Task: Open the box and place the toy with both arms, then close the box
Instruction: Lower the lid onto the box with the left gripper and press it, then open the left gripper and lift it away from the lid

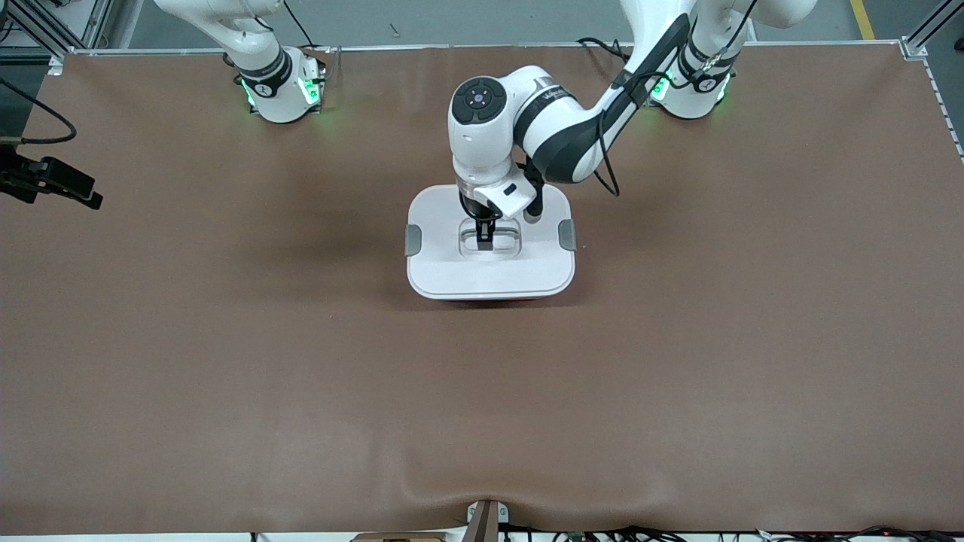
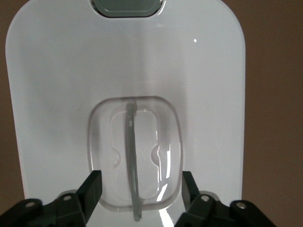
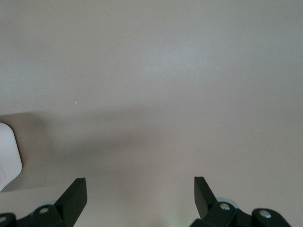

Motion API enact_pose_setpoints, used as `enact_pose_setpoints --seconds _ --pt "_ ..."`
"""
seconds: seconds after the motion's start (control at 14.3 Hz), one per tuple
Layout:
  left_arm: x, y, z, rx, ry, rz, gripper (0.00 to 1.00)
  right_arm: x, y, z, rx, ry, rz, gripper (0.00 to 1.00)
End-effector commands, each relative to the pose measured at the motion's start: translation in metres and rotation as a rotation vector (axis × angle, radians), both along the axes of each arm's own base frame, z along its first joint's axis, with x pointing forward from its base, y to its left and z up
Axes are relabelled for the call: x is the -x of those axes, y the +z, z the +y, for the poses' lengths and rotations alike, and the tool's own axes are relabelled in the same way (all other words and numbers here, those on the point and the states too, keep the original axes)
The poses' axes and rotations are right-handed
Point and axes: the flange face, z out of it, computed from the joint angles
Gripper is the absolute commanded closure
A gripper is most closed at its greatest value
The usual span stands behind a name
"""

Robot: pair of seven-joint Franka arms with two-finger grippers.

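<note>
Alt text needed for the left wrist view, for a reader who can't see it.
The left gripper hangs open over the box's white lid, one finger at each side of the clear handle in the lid's recessed centre. A grey clip shows at the lid's edge, with brown table alongside.

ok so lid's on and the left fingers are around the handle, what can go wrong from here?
1. Left gripper fingers are open astride the lid handle; a crooked retreat could snag it and shift the box.
2. Whether the side clips are latched cannot be told.
3. The toy isn't visible; placement unconfirmed.
</note>
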Motion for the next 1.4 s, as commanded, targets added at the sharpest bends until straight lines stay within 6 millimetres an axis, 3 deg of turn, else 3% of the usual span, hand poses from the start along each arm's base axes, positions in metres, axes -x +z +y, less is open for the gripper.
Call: enact_pose_setpoints --seconds 0.0,0.21,0.56,0.84,0.98,1.33 --pt "-0.012 0.031 0.013 -0.016 -0.019 -0.019 0.00 0.002 0.004 -0.002 -0.008 -0.016 -0.002 0.00" --pt "-0.027 0.055 0.033 -0.025 -0.105 -0.026 0.00 0.002 0.003 -0.001 -0.008 -0.014 0.001 0.00" --pt "-0.060 0.088 0.086 0.005 -0.198 0.010 0.00 0.002 0.007 0.005 -0.009 -0.002 -0.015 0.00" --pt "-0.078 0.112 0.127 -0.020 -0.316 0.018 0.00 0.001 0.007 0.007 -0.082 -0.013 -0.025 0.00" --pt "-0.081 0.119 0.138 -0.029 -0.368 0.018 0.00 0.001 0.007 0.013 -0.102 -0.004 -0.023 0.00" --pt "-0.103 0.142 0.181 -0.035 -0.456 -0.011 0.00 -0.001 0.005 0.003 -0.019 -0.003 -0.037 0.00"
